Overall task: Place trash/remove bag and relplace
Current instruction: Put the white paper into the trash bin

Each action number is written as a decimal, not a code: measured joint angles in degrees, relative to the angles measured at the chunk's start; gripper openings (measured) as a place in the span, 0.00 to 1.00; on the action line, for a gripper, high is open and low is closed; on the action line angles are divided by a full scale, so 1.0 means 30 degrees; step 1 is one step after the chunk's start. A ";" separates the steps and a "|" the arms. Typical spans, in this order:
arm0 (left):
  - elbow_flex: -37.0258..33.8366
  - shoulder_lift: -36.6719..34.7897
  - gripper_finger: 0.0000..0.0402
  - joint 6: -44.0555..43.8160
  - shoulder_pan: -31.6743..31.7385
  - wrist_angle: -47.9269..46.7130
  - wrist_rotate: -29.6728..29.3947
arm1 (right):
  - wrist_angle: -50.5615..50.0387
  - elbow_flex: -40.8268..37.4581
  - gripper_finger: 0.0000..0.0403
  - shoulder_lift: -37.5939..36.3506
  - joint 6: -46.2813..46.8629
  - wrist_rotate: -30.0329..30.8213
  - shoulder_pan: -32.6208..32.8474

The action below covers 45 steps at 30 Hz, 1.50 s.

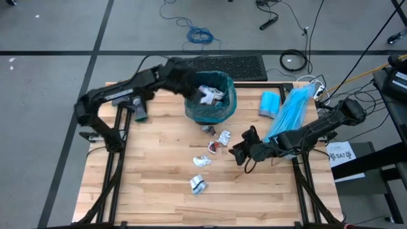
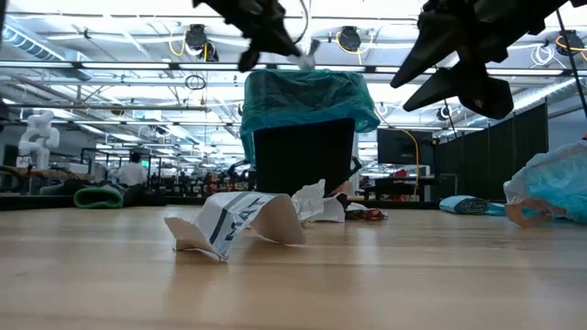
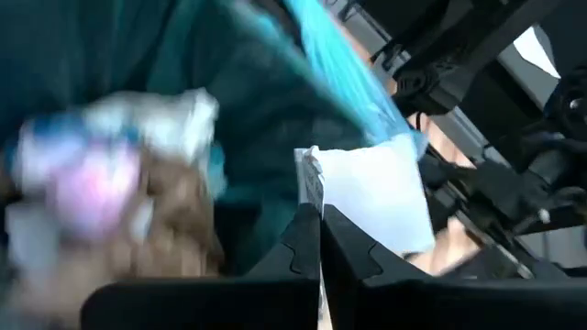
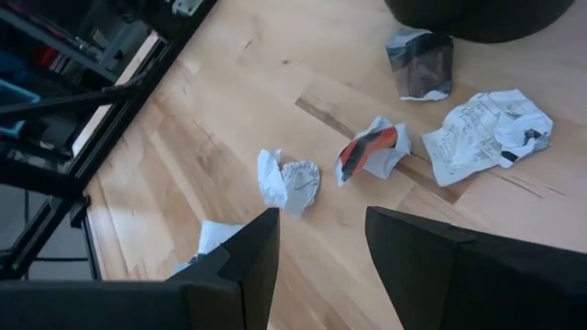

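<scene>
Hovering over the mouth of the bin [image 1: 210,108], the left tool [image 1: 198,91] has its fingers pressed together on a white scrap [image 3: 381,197], pinched just above the teal bag [image 1: 222,102] that lines the bin and folds over its rim; inside the bag lie more pieces of trash [image 3: 110,174] — white, purple and brown wads, blurred in the left wrist view; the bin stands near the far edge of the tabletop [image 1: 152,184], about midway across; the right tool [image 1: 241,152] hangs above the wood with its fingers spread and nothing between them, just beside a cluster of loose scraps; a white wrapper [image 4: 495,133], a red-and-white piece [image 4: 369,151], a dark packet [image 4: 420,64] and a small white wad [image 4: 290,181] lie on the boards between that tool and the bin — one more crumpled paper sits nearer the front; a paler blue plastic bag [image 1: 289,111] rests along the right side of the tabletop, beside the right arm.
</scene>
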 joint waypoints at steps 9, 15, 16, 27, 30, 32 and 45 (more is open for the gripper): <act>0.4055 0.3039 0.01 0.2931 0.0508 0.0050 -0.0116 | 0.0080 -0.0007 0.38 0.0000 0.1290 -0.0001 0.0002; 0.4232 0.3194 0.12 0.3789 0.0983 0.0017 -0.1282 | 0.0080 0.0000 0.38 0.0000 0.2127 0.0007 0.0009; 0.4232 0.3194 0.14 0.3872 0.1046 0.0002 -0.1302 | 0.0093 0.0000 0.38 0.0000 0.2137 0.0000 0.0009; 0.4232 0.3030 0.36 0.3741 0.1455 -0.1176 -0.1017 | 0.0102 0.0000 0.38 0.0000 0.2213 0.0000 0.0009; 0.4232 0.2689 0.36 0.3727 0.1477 -0.2041 -0.0484 | 0.0073 0.0000 0.38 0.0000 0.2152 -0.0001 0.0009; 0.4232 0.2284 0.36 0.3791 0.1459 -0.2237 -0.0119 | 0.0073 0.0000 0.38 0.0000 0.1989 -0.0005 0.0009; 0.4239 -0.1895 0.36 0.1806 -0.2579 -0.3892 -0.4820 | -0.0011 0.0000 0.38 0.0000 0.0491 -0.1160 0.0199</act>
